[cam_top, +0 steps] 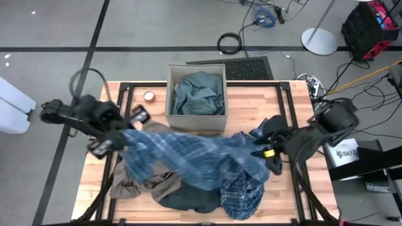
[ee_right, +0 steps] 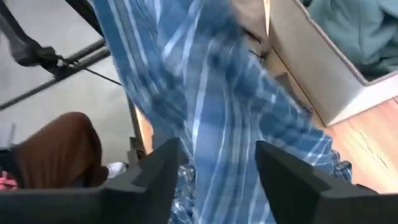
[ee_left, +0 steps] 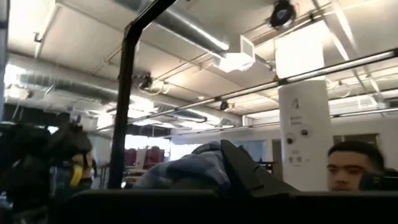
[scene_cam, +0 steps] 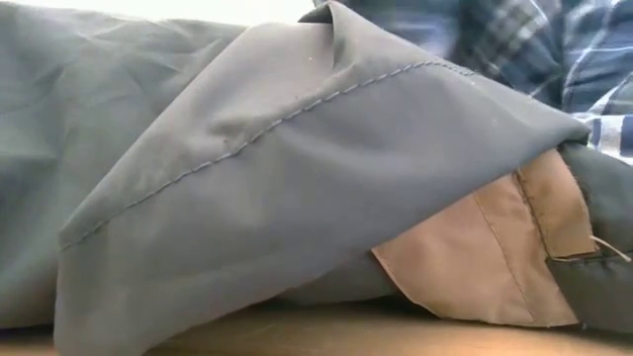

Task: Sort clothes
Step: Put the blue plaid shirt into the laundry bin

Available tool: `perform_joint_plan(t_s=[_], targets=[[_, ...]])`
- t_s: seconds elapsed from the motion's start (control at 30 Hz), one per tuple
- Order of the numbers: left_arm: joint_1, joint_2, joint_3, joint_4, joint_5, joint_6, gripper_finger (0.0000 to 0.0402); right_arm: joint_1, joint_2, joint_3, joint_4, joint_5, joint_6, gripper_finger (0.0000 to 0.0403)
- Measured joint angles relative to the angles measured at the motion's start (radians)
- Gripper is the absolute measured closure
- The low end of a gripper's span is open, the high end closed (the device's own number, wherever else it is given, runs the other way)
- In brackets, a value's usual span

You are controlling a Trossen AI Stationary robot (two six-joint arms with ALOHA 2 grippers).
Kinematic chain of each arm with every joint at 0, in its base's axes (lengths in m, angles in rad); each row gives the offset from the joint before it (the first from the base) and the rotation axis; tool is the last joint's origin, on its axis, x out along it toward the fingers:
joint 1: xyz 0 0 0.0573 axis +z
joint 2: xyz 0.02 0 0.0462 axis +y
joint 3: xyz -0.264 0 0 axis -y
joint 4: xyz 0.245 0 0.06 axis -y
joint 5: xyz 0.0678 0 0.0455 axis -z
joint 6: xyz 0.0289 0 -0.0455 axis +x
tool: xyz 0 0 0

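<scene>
done: teal-grey shirt point(cam_top: 198, 94) inside beige square fabric box point(cam_top: 169, 91) | in hand: blue plaid shirt point(cam_top: 188, 154) beside box, left gripper point(cam_top: 119, 139) pinching it, right gripper point(ee_right: 214, 171) spread | left: tan-brown garment point(cam_top: 157, 186), dark slate garment point(cam_top: 188, 199) near box

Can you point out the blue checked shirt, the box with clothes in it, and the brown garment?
Blue plaid shirt point(cam_top: 188, 154): high view, middle of the stretched cloth.
Fabric box point(cam_top: 170, 94): high view, its left wall.
Brown garment point(scene_cam: 475, 267): low view, the flap showing under the dark cloth.

The surface point(cam_top: 295, 107) is pale, smooth wood with visible grain. The plaid shirt point(cam_top: 195, 157) is soft woven cloth. The slate garment point(scene_cam: 247, 178) is matt, stitched fabric; the tan garment point(scene_cam: 485, 257) looks smooth. The box point(cam_top: 196, 119) is beige fabric.
</scene>
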Motion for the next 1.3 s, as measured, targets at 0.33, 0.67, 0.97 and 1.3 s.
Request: perform_joint_plan(t_s=[0.33, 0.67, 0.97, 1.3], targets=[[-0.004, -0.15, 0.0, -0.164, -0.053, 0.062, 0.0397, 0.046, 0.024, -0.382, 0.261, 0.035, 0.032, 0.0153], [0.06, -0.16, 0.0, -0.245, -0.239, 0.162, 0.0397, 0.037, 0.146, -0.754, 1.287, -0.025, -0.38, 0.016], [0.122, -0.155, 0.0, -0.301, -0.279, 0.155, 0.0397, -0.023, 0.343, -0.666, 1.273, 0.156, -0.624, 0.016], [0.147, -0.154, 0.0, -0.321, -0.283, 0.137, 0.0397, -0.034, 0.452, -0.567, 1.295, 0.293, -0.564, 0.0161]])
